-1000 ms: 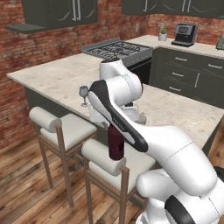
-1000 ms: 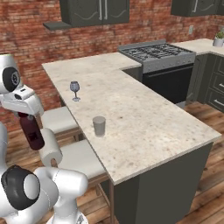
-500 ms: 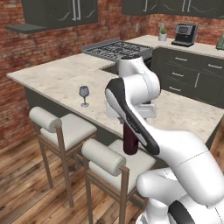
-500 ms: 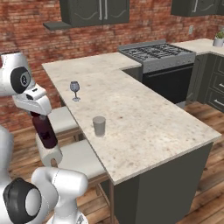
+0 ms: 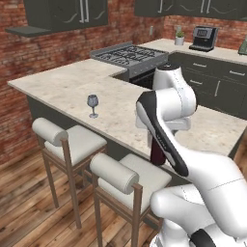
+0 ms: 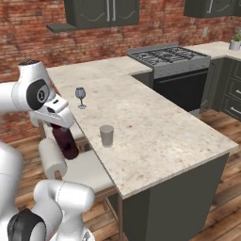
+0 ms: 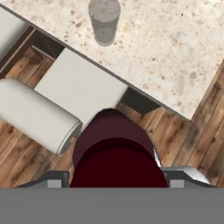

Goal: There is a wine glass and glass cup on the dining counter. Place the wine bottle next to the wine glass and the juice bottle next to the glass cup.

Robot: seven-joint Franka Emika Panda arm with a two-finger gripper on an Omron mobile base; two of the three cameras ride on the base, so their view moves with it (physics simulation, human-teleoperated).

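The claw [image 6: 55,123] is clamped on the cap end of the juice bottle [image 6: 65,141], which hangs in the air off the bench [image 6: 155,132] edge, above the cushioned stool [image 6: 82,170] on the near side. In the hand view the bottle [image 7: 114,151] sits between the two finger tips, over the stool seat [image 7: 81,87] and wooden floor [image 7: 183,135]. The glass cup [image 6: 107,135] stands upright on the bench near its edge, just beyond the bottle. The wine glass [image 6: 81,96] stands farther along the same bench, well apart from the cup [image 7: 104,19].
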